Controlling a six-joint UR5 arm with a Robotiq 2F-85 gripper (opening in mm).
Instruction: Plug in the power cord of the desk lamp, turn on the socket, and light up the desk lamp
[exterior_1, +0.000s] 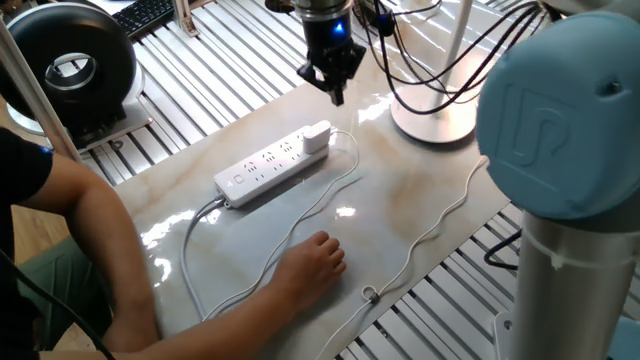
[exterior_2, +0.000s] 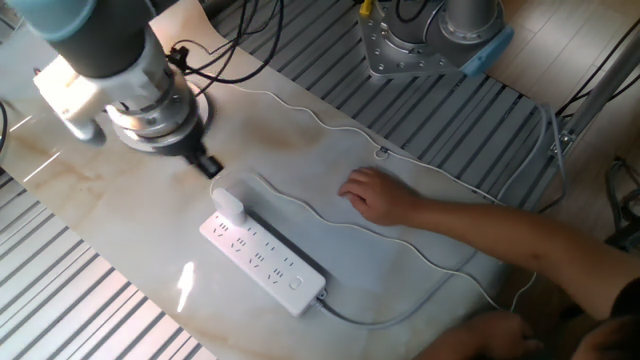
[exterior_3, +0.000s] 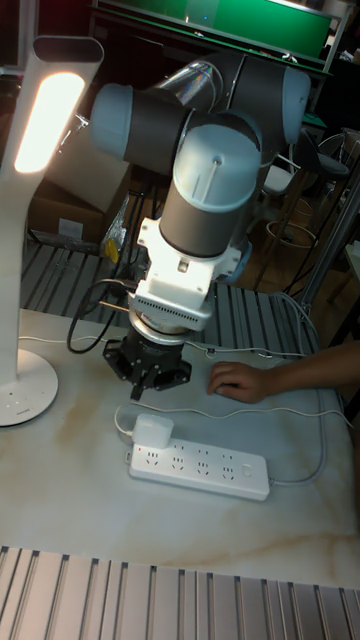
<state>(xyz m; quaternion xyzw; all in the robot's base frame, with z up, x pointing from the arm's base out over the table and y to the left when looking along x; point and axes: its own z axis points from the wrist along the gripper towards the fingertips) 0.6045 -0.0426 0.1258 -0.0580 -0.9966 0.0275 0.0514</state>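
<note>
Arm: the grey-and-blue UR5 arm (exterior_3: 205, 190) reaches down over the marbled table top (exterior_1: 400, 200), wrist pointing straight at the surface.
Gripper: the black two-finger gripper (exterior_1: 334, 90) hangs well above the table at about 12 o'clock of the plug end of the strip in one fixed view; nothing is in it. Its fingertips look drawn close together, but how far open they are I cannot tell.
Socket: the long white rectangular power strip (exterior_1: 272, 164) lies flat near mid-table, its round button (exterior_1: 237, 182) at the end away from the gripper.
Plug: a small boxy white plug (exterior_1: 316, 136) sits in the strip's outlet nearest the gripper.
Power cord: the thin white cable (exterior_1: 340, 180) loops from the plug across the table toward 7 o'clock.
Desk lamp: the white lamp with a flat round disc base (exterior_1: 432, 120) stands at 2 o'clock of the strip, apart from it.
Person: a bare hand (exterior_1: 315, 264) rests flat on the table at 6 o'clock of the strip.
Tall fixed view only: the lamp's head (exterior_3: 46, 115) glows — the other views cut it off.
One fixed view only: a black round fan (exterior_1: 68, 68) — at 10 o'clock, off the table top.
</note>
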